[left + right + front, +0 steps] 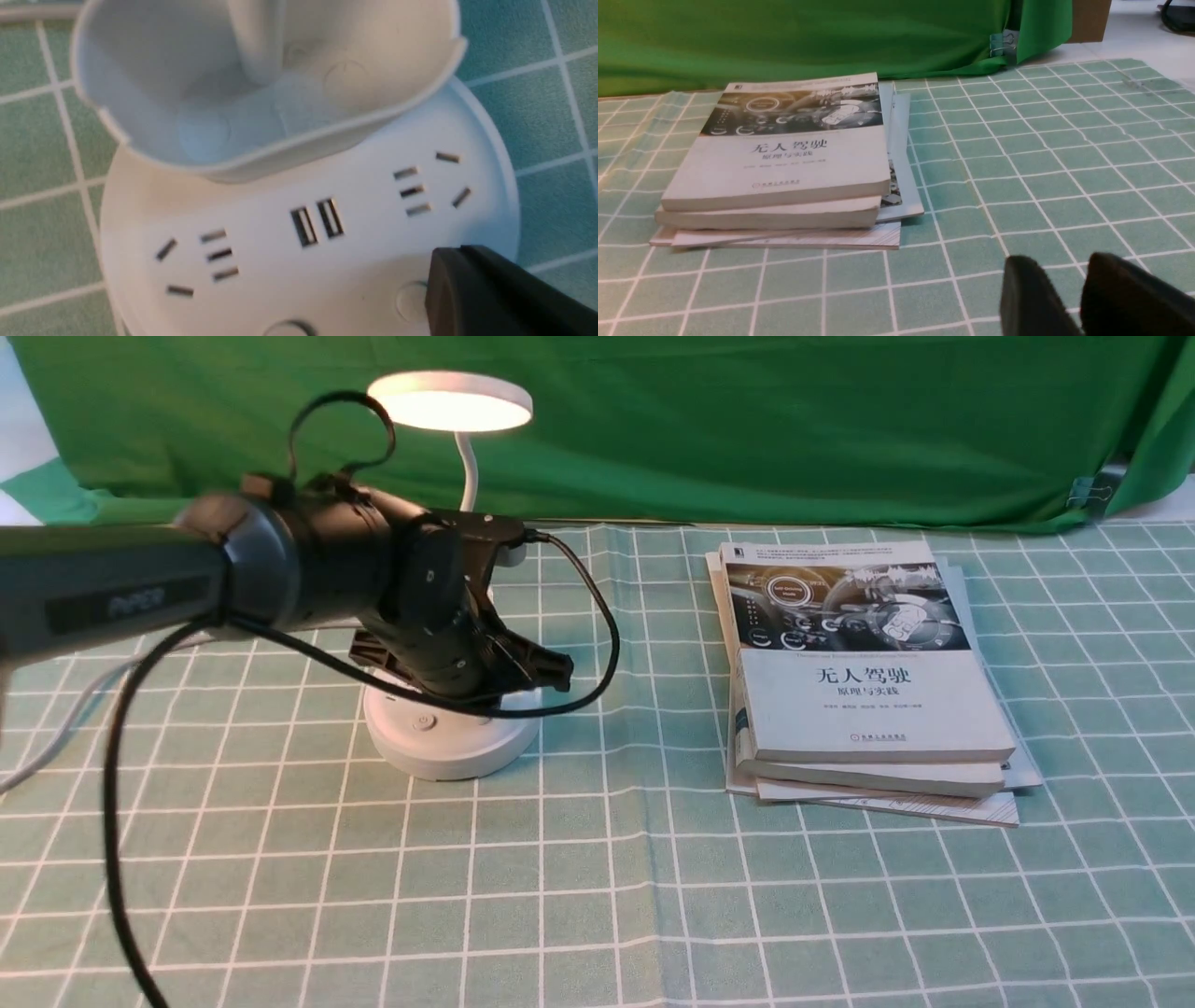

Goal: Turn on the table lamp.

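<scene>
The white table lamp stands at the table's left, its disc head [450,401] glowing on a thin bent neck. My left arm reaches across it, and the left gripper [558,672] hangs low over the round base [448,747]. In the left wrist view the left gripper [453,261] is shut and holds nothing. Its dark tip covers the edge of a round button [410,302] on the base [355,261], below the sockets and the cup holder [261,93]. My right gripper [1062,261] is slightly open over bare cloth; it is out of the front view.
A stack of books [868,681] lies right of the lamp, also in the right wrist view as books [784,158]. A green backdrop hangs behind the table, held by a clip [1088,490]. A white cable [56,737] runs off to the left.
</scene>
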